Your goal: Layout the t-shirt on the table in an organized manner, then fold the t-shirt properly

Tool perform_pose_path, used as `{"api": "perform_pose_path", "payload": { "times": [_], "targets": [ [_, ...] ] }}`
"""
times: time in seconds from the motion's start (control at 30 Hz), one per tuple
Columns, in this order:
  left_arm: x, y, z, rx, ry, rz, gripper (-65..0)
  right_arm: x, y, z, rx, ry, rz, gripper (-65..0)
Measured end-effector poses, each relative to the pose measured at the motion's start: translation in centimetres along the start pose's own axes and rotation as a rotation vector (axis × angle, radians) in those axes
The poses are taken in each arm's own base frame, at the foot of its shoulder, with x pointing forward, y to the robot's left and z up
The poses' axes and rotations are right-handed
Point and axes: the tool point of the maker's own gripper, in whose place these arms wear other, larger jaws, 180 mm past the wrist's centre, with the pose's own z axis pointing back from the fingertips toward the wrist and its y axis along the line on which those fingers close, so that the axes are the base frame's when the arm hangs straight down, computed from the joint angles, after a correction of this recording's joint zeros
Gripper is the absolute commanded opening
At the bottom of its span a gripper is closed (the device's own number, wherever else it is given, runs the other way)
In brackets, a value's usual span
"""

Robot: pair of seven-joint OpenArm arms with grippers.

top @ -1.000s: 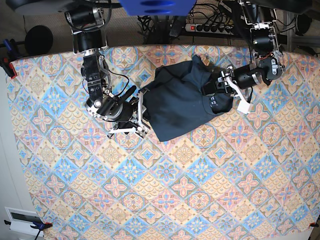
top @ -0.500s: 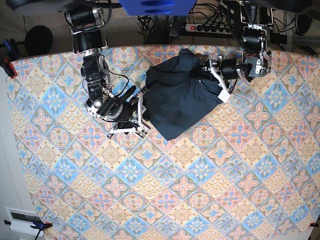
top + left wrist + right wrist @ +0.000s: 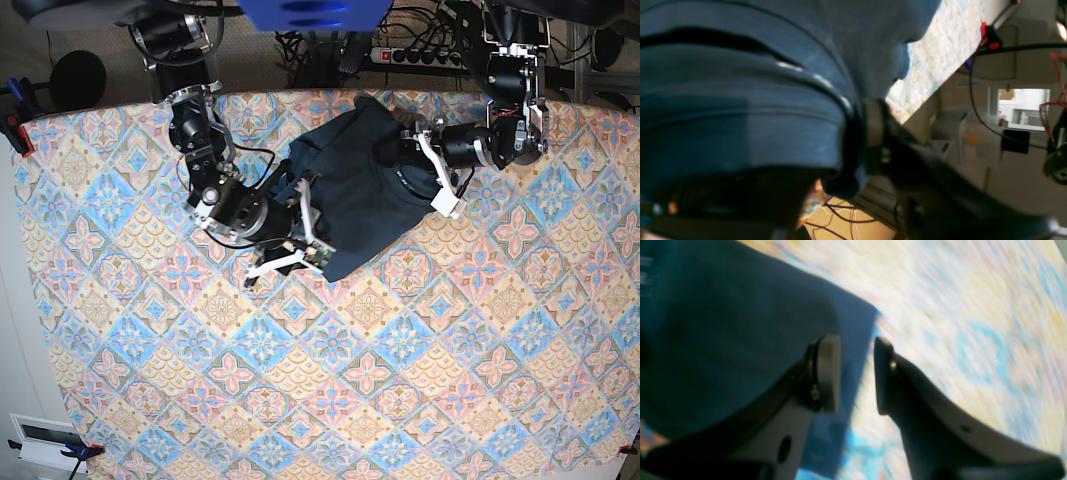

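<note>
Base view: t-shirt (image 3: 355, 190) bunched on table (image 3: 420, 380), unfolded; right gripper (image 3: 857, 373) parted, empty; left gripper (image 3: 425, 170) grip unclear.

Right gripper (image 3: 300, 228) now above t-shirt (image 3: 360, 190) edge.

One dark navy cloth t-shirt (image 3: 350, 190) lies bunched on one table covered in pink, blue and cream diamond-tile cloth (image 3: 400, 380). Two black robot arms reach over that table. Beyond the table's side edge sits one white power strip (image 3: 420, 55).
</note>
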Motion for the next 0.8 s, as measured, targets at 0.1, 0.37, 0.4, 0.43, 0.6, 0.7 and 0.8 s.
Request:
{"api": "perform_pose_path", "payload": {
  "times": [0.1, 0.37, 0.4, 0.43, 0.6, 0.7, 0.8],
  "targets": [
    [-0.7, 0.3, 0.3, 0.012, 0.042, -0.005, -39.4, 0.3, 2.6, -0.9, 0.072, 0.006, 0.041, -48.5],
    [-0.9, 1.3, 1.2, 0.044, 0.066, -0.02, -31.3, -5.9, 5.6, -3.5, 0.195, 0.173, 0.008, -48.6],
    [-1.0, 1.5, 1.5, 0.052, 0.072, -0.026, -31.3, -6.4, 5.5, -3.4, 0.199, 0.179, 0.002, -48.6],
    [-0.9, 1.8, 1.7, 0.06, 0.074, -0.028, -31.6, -6.8, 5.3, -3.3, 0.198, 0.182, 0.002, -48.6],
    [-0.8, 2.5, 2.7, 0.081, 0.086, -0.041, -31.7, -8.3, 4.6, -2.6, 0.191, 0.206, 0.01, -48.8],
    [-1.0, 1.7, 3.5, 0.024, 0.07, -0.015, -31.8, -8.9, 3.7, -1.7, 0.162, 0.235, 0.049, -52.5],
    [-1.3, -0.1, 3.8, -0.026, 0.062, -0.029, -31.8, -7.2, 2.2, -0.5, 0.103, 0.2, 0.09, -55.8]
  ]
}}
